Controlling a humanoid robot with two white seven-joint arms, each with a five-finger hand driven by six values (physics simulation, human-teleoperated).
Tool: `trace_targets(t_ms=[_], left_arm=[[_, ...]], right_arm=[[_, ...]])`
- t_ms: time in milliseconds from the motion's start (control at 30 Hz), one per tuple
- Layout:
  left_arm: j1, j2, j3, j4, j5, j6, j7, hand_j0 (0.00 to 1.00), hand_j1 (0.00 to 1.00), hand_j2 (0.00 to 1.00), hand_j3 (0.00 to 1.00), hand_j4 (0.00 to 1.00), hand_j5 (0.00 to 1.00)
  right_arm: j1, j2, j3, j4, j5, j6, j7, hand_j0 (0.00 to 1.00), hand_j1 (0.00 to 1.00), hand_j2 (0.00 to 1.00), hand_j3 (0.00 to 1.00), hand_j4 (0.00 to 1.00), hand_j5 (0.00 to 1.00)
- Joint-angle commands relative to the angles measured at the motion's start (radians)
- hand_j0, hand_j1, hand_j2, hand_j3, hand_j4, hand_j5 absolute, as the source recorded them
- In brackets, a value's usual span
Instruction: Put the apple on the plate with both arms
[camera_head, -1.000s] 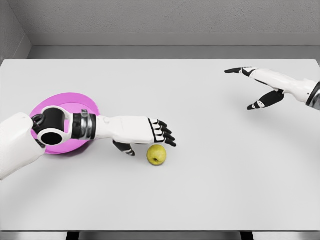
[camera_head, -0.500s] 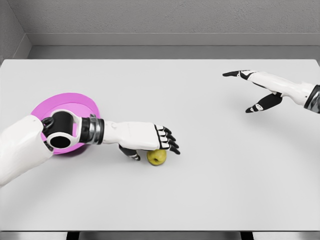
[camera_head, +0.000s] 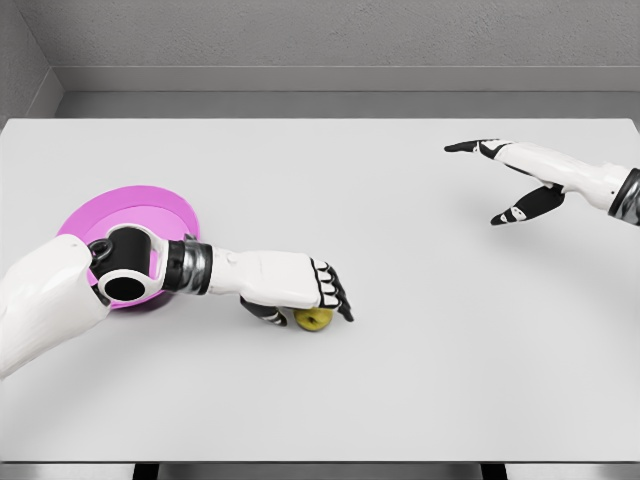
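since a second ago the left hand (camera_head: 300, 292) has dropped over the apple (camera_head: 317, 319), fingers curling around it on the worktop (camera_head: 420, 330). plate (camera_head: 150, 205) lies just left; right hand (camera_head: 510, 180) hangs released, well apart.

Two arms are being shown with smooth white shells. The left arm (camera_head: 60, 290) is being broken by a black round joint with a dark hollow and a ribbed grey-black wrist band. The left hand (camera_head: 300, 290) and right hand (camera_head: 525, 185) are being capped with black fingertips.
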Motion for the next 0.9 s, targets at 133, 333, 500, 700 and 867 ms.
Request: trace_targets(t_ms=[133, 333, 500, 700, 867], left_arm=[[0.000, 0.000, -0.001, 0.000, 0.006, 0.002, -0.003, 0.80, 0.80, 0.80, 0.80, 0.80, 0.80], [0.000, 0.000, -0.006, -0.002, 0.005, 0.002, -0.005, 0.71, 0.71, 0.71, 0.71, 0.71, 0.71], [0.000, 0.002, -0.006, -0.002, 0.005, 0.002, -0.005, 0.57, 0.57, 0.57, 0.57, 0.57, 0.57], [-0.002, 0.005, -0.004, -0.002, 0.006, 0.002, -0.005, 0.48, 0.48, 0.48, 0.48, 0.48, 0.48], [-0.026, 0.022, -0.003, -0.005, 0.012, 0.002, -0.003, 0.44, 0.44, 0.44, 0.44, 0.44, 0.44]], right_arm=[[0.000, -0.004, -0.002, -0.013, -0.011, 0.003, 0.000, 1.00, 1.00, 1.00, 1.00, 1.00, 1.00], [0.000, -0.009, -0.002, -0.013, -0.011, 0.003, 0.000, 1.00, 1.00, 1.00, 1.00, 1.00, 1.00], [0.000, -0.007, -0.002, -0.013, -0.011, 0.003, 0.000, 1.00, 1.00, 1.00, 1.00, 1.00, 1.00], [-0.002, -0.007, -0.002, -0.013, -0.011, 0.003, 0.000, 1.00, 1.00, 1.00, 1.00, 1.00, 1.00], [0.003, -0.007, -0.002, -0.016, -0.012, 0.003, 0.000, 1.00, 1.00, 1.00, 1.00, 1.00, 1.00]])
